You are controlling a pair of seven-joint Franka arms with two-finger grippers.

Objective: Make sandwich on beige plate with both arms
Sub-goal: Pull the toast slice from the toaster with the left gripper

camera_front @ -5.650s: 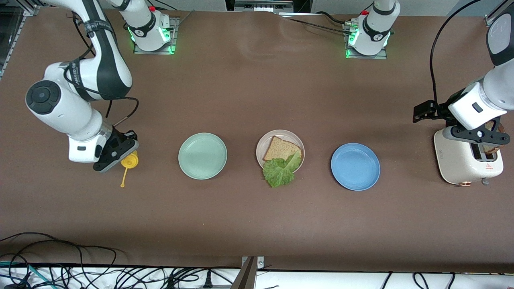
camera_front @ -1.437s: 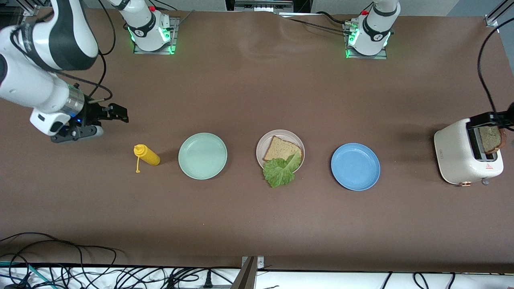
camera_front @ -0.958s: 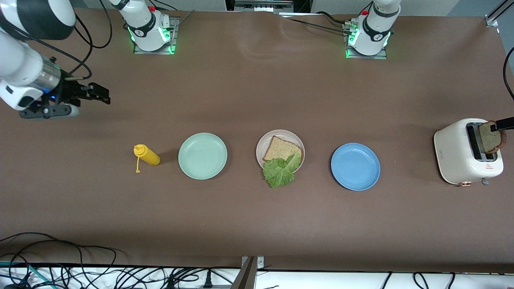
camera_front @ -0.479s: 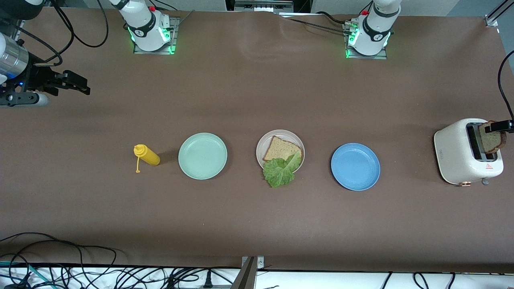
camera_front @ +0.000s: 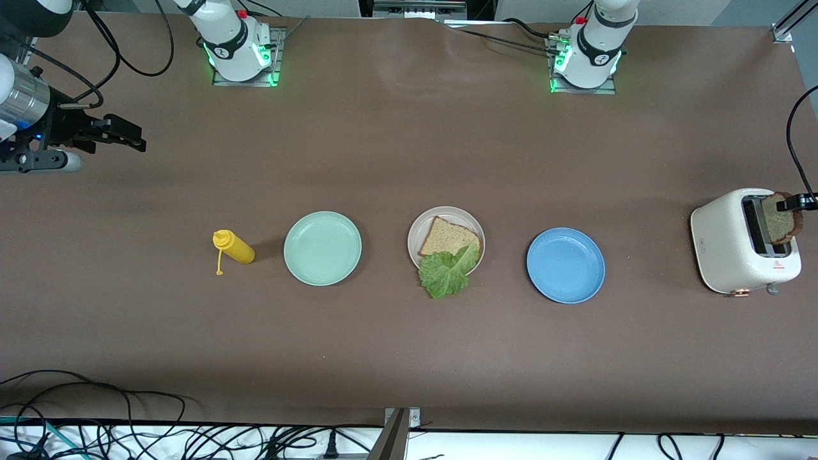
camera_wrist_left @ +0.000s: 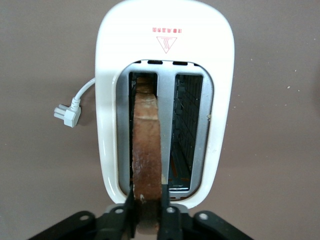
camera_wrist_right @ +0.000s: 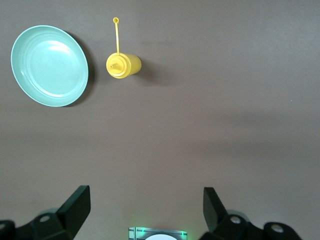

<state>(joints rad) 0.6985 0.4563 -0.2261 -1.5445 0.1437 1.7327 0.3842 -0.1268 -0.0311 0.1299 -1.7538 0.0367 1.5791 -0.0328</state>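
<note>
The left hand (camera_wrist_left: 147, 212) pinches a bread slice (camera_wrist_left: 146, 160) standing in the toaster (camera_front: 741, 246), well toward the left arm's end from the beige plate (camera_front: 446, 237). On that plate lie another slice (camera_front: 446, 237) and lettuce (camera_front: 444, 271). The right hand (camera_wrist_right: 145, 212) waits, wide, over bare counter (camera_front: 409, 358).

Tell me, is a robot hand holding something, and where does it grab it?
Yes. The left gripper pinches the bread slice by its top edge, in the toaster. The right gripper is open and holds nothing.
</note>
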